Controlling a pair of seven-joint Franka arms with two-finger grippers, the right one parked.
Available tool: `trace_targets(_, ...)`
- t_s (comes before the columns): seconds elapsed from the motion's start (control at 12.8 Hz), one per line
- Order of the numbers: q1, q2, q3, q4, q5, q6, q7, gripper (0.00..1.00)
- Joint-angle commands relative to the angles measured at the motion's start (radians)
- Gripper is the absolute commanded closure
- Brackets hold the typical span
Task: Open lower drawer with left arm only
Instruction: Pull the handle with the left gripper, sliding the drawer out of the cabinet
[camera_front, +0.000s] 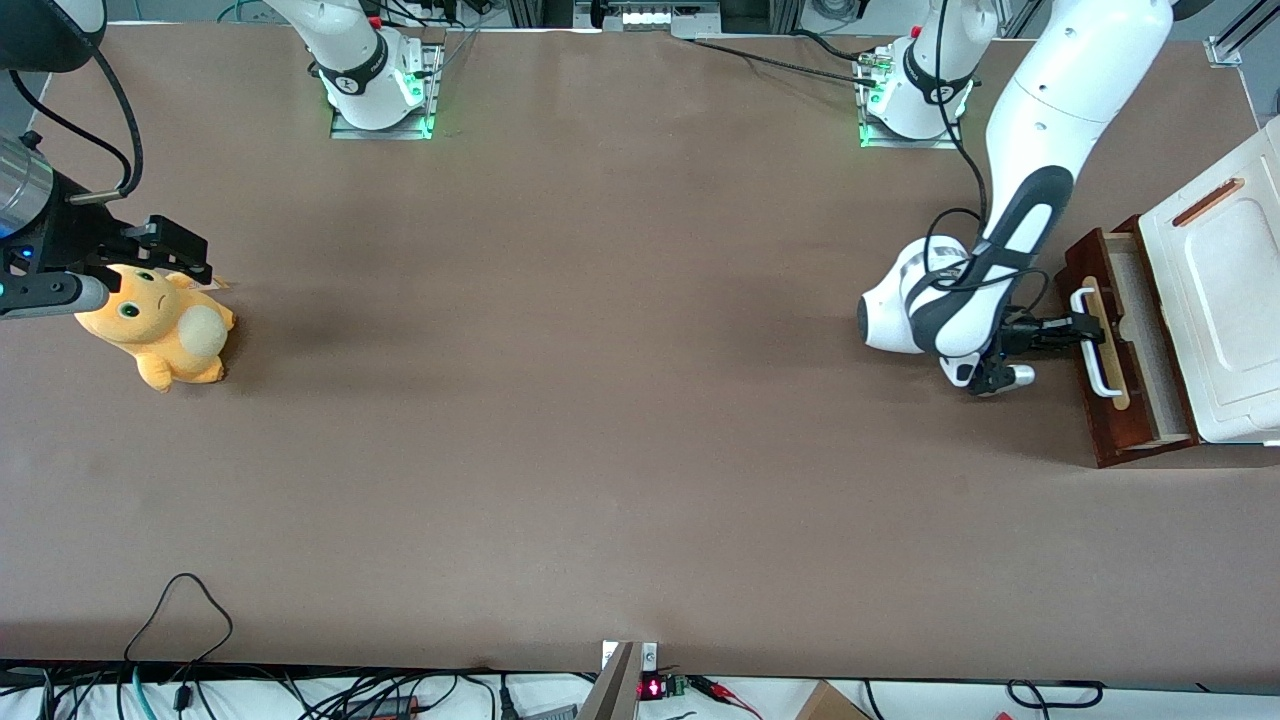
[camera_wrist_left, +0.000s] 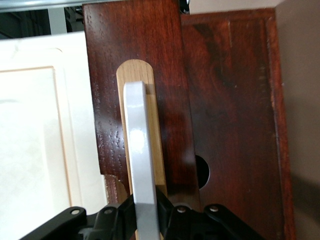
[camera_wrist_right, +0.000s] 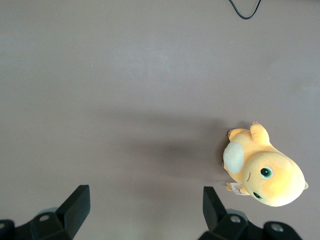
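White bar handle (camera_wrist_left: 141, 160) fills the wrist view, clamped between the left arm's gripper (camera_front: 1085, 329) fingers (camera_wrist_left: 172, 220). Lower drawer (camera_front: 1125, 350), at the working arm's end of the table (camera_front: 600, 400), is pulled partly out; its pale plywood inside shows no contents. Orange plush toy (camera_front: 165, 325) lies toward the parked arm's end.

The lower drawer (camera_front: 1125, 350) stands at the working arm's end of the counter, pulled partly out, so a strip of its pale plywood inside shows beneath the white top. Its front is dark red-brown wood, bearing a white bar handle (camera_wrist_left: 140, 160) on a pale wood strip. The left arm (camera_front: 1040, 130), glossy white with black joints, reaches down to it. Its black gripper (camera_front: 1085, 327) sits at the handle, jaws closed around the bar.
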Motion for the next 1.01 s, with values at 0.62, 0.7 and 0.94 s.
trace_targets(0.62,-0.086,0.002,-0.045,0.02,0.025,-0.056,0.025,0.91)
trace_targets(0.7,-0.086,0.002,-0.046,0.02,0.023,-0.054,0.025,0.77)
trace_targets(0.94,-0.085,-0.001,-0.046,0.02,0.023,-0.051,0.031,0.14)
